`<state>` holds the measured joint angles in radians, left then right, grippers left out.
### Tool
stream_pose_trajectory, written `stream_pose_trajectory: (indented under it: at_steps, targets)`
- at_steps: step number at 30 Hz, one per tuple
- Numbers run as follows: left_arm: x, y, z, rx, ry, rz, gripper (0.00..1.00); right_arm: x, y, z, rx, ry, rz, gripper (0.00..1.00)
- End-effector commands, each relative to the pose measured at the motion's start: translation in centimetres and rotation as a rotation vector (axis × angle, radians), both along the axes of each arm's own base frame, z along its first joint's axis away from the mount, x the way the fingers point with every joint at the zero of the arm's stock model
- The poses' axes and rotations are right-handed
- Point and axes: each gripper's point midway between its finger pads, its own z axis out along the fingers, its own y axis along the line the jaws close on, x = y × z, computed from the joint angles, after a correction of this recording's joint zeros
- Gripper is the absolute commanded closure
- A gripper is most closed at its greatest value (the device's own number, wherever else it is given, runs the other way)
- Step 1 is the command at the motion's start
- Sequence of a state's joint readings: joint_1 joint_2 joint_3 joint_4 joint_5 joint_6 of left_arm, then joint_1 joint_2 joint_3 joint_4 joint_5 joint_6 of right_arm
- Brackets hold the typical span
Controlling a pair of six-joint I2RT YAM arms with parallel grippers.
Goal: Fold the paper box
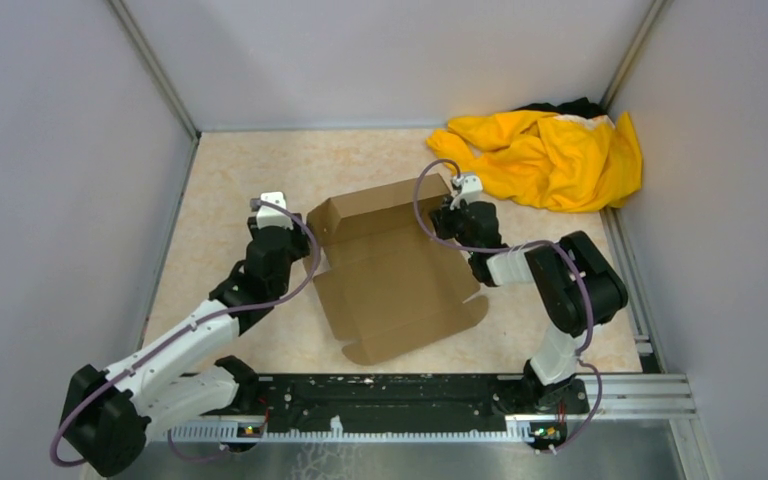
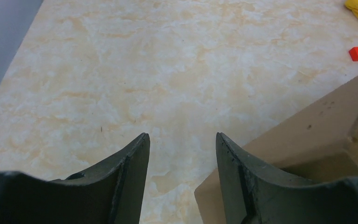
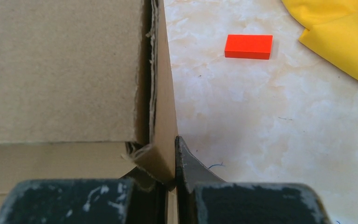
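Nearest the arm bases, the plain brown, unprinted corrugated-cardboard paper box [image 1: 390, 285] lies at the middle of the pale marbled tabletop [image 1: 230, 170]. Its near panel, cut with rounded corners, is flat and unfolded. Farther in, the side and rear walls are raised. The step in hand is judged to be the erection of the side walls.

The right pincer [image 3: 170, 163] is clamped on the upright right-hand wall, where thin layered board with a frayed cut edge is gripped. The left pincer [image 2: 182, 140] is held apart with nothing in it, well above the tabletop just outside the box's left corner.

For the next move, the left wall is probably to be gripped or pressed inward while the right wall is steadied. The board is stiff but creases readily, so moderate force is advised.

Beyond the box, a small flat red rectangular block [image 3: 248, 46] rests on the tabletop. A crumpled yellow cloth garment [image 1: 545, 155] lies in the far right corner.
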<state>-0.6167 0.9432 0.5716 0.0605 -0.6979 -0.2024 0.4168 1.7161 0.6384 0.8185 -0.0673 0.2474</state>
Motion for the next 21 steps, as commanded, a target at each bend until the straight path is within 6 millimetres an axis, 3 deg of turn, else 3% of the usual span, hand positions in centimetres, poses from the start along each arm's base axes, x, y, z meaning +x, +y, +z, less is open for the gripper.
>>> stream_pose_trajectory:
  at_steps: [1,8,16,21]
  targets:
    - [0.8,-1.7,-0.4,-0.019,0.004,-0.075,0.4,-1.8,0.0,-4.5,-0.03,0.168,0.039,1.0]
    - [1.2,-3.5,-1.1,-0.059,0.031,-0.134,0.42,-1.7,0.2,-4.8,-0.026,0.184,0.043,1.0]
    - [1.7,-4.0,-0.7,-0.061,0.033,-0.146,0.42,-1.6,0.2,-5.1,-0.03,0.198,0.039,1.0]
    - [1.6,-4.0,-1.7,-0.076,0.06,-0.133,0.41,-1.7,-0.1,-4.9,-0.042,0.198,0.006,1.0]
